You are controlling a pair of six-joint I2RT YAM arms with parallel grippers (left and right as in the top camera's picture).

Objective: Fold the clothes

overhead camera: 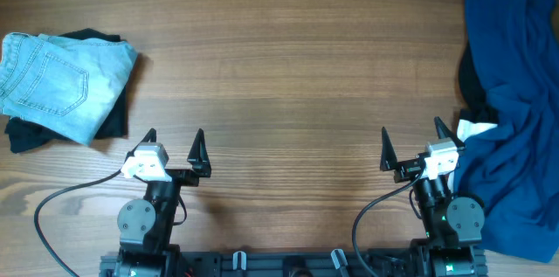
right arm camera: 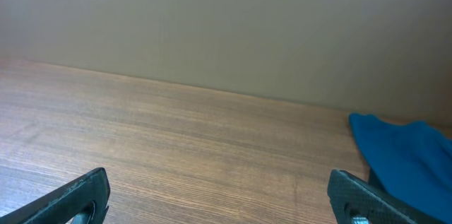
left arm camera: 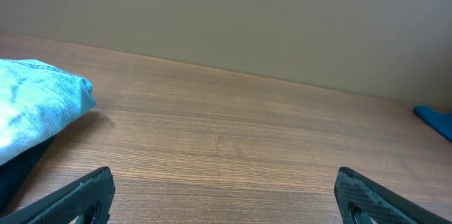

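Note:
A large deep-blue shirt [overhead camera: 515, 93] lies crumpled along the table's right edge, with a dark garment [overhead camera: 472, 85] and a small white patch [overhead camera: 478, 127] showing at its left side. It also shows in the right wrist view [right arm camera: 402, 150] and as a corner in the left wrist view [left arm camera: 436, 119]. Folded pale-blue jeans [overhead camera: 57, 80] lie on a black garment [overhead camera: 26, 135] at the far left, also in the left wrist view [left arm camera: 35, 107]. My left gripper [overhead camera: 173, 141] is open and empty near the front edge. My right gripper [overhead camera: 412, 140] is open and empty, just left of the shirt.
The wooden table [overhead camera: 288, 67] spans the whole view. A plain wall [left arm camera: 226, 19] rises behind its far edge. Cables [overhead camera: 61, 198] run from both arm bases at the front.

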